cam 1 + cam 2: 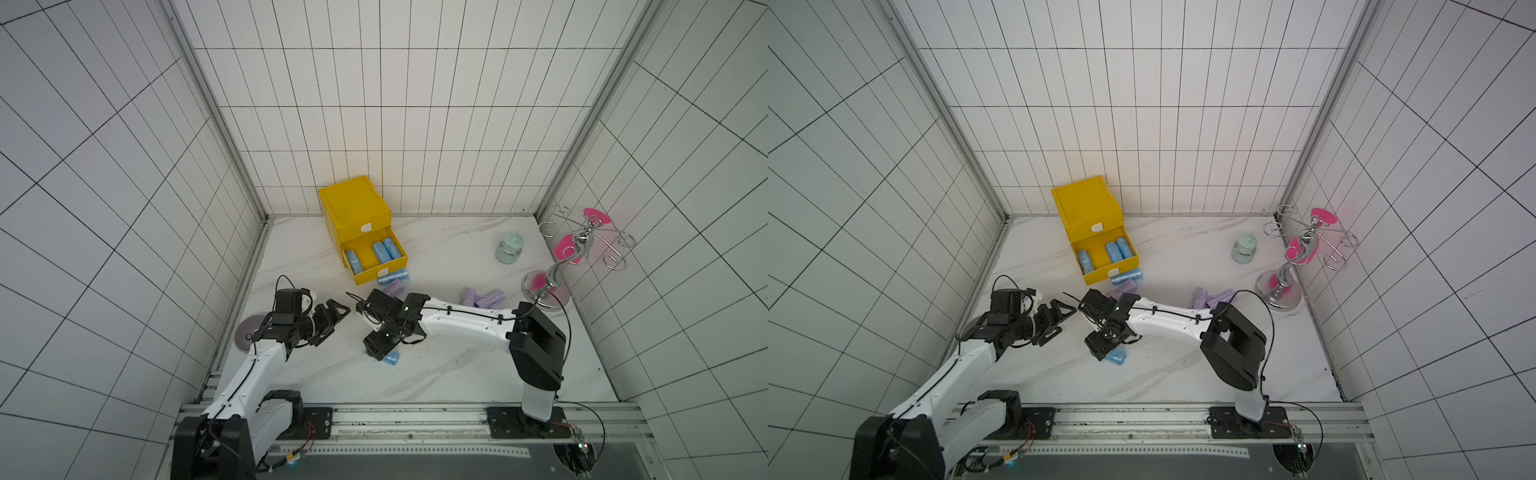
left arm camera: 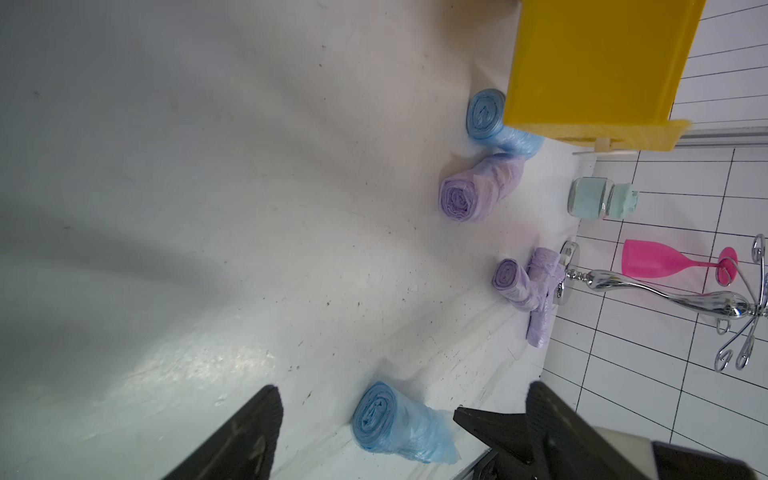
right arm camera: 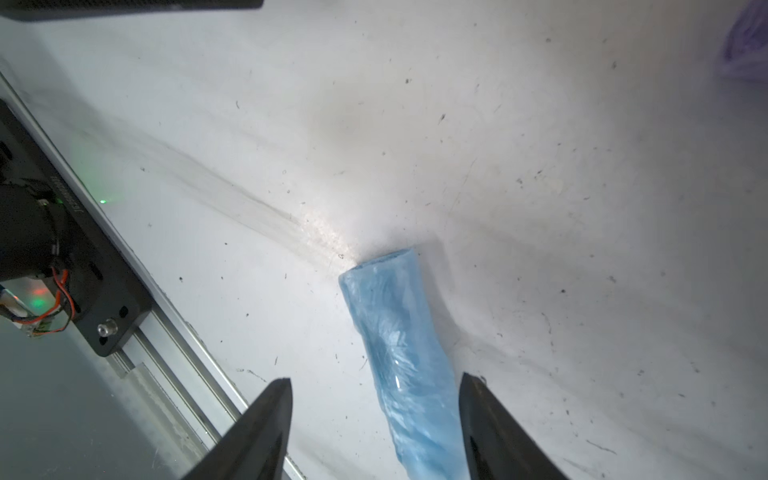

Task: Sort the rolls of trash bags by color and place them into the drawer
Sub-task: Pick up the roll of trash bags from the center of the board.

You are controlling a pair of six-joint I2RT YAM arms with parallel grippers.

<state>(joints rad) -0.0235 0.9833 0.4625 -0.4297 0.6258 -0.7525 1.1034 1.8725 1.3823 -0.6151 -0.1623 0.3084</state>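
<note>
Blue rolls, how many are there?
5 blue rolls: three lie in the open yellow drawer, one on the table just in front of it, and one between the right gripper's open jaws. More may hide under the right arm.

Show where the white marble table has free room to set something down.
Free: between the yellow plastic drawer box and the pale green jar; near the metal front rail. Crowded: before the open drawer, where a crinkly blue roll and a lilac roll lie.

Robot lab cell, gridded walls (image 1: 374, 104)
</note>
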